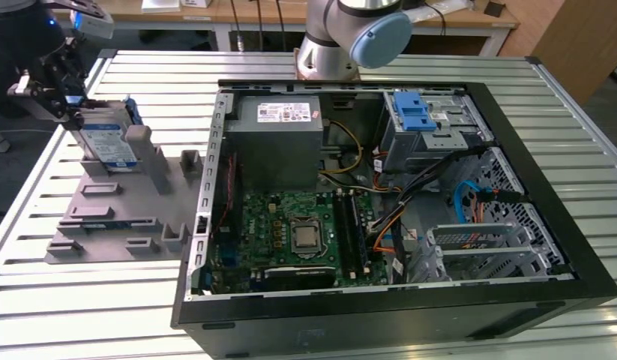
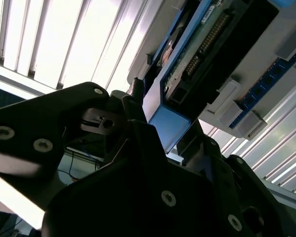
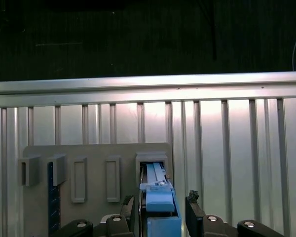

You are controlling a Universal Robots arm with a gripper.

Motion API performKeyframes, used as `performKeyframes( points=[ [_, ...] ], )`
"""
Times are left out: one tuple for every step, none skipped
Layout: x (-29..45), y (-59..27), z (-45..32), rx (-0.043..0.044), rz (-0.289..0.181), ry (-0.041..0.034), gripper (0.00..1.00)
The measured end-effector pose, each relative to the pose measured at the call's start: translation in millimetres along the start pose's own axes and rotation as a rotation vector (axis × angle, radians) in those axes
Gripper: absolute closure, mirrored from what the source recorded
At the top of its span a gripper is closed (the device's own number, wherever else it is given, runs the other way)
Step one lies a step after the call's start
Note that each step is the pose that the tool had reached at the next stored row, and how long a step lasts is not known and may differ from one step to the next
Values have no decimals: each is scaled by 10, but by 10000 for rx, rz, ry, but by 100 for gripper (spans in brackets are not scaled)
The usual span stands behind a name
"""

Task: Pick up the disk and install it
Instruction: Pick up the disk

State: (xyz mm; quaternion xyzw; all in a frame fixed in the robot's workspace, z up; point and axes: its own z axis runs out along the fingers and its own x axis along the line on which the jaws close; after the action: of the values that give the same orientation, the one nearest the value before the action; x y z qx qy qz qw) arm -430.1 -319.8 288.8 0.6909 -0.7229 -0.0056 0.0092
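Exterior view, 10 o'clock: end effector sits at the top edge of the disk. The disk stands upright on edge, label side visible, blue carrier around it, at the far end of a grey slotted holder plate. A grey post of the plate rises just beside it on the 3 o'clock side. Cannot tell whether the disk's lower edge is seated in its slot or lifted clear. The plate lies flat on the ribbed metal bench, just beside the open computer case. In the first wrist view the disk's blue carrier lies in line with the end effector, running to a slot at the plate's edge. In the second wrist view the carrier's blue end is close against the black end effector body. Cannot tell if the end effector is clamped on the carrier or merely straddling it. Exterior view, centre: case lies on its side, lid off. Grey power-supply box at 12 o'clock within it, green motherboard at 6 o'clock. Arm base stands behind the case. At 2 o'clock, a blue latch on the drive cage.
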Motion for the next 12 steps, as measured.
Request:
performKeyframes(
  points=[
    [1, 2, 0, 7, -1, 0, 49],
    [2, 2, 0, 10, -1, 3, 55],
    [2, 2, 0, 12, -2, 10, 55],
    [2, 3, 0, 14, -2, 17, 61],
    [1, 4, 0, 18, 0, 26, 63],
    [1, 5, -1, 24, 0, 34, 63],
    [1, 6, -2, 32, 0, 46, 63],
    [1, 7, -3, 41, 1, 62, 63],
    [1, 7, -4, 48, 2, 80, 63],
    [1, 7, -5, 52, 2, 98, 63],
    [2, 7, -6, 54, 2, 114, 63],
    [2, 7, -6, 53, 1, 119, 63]
  ],
)
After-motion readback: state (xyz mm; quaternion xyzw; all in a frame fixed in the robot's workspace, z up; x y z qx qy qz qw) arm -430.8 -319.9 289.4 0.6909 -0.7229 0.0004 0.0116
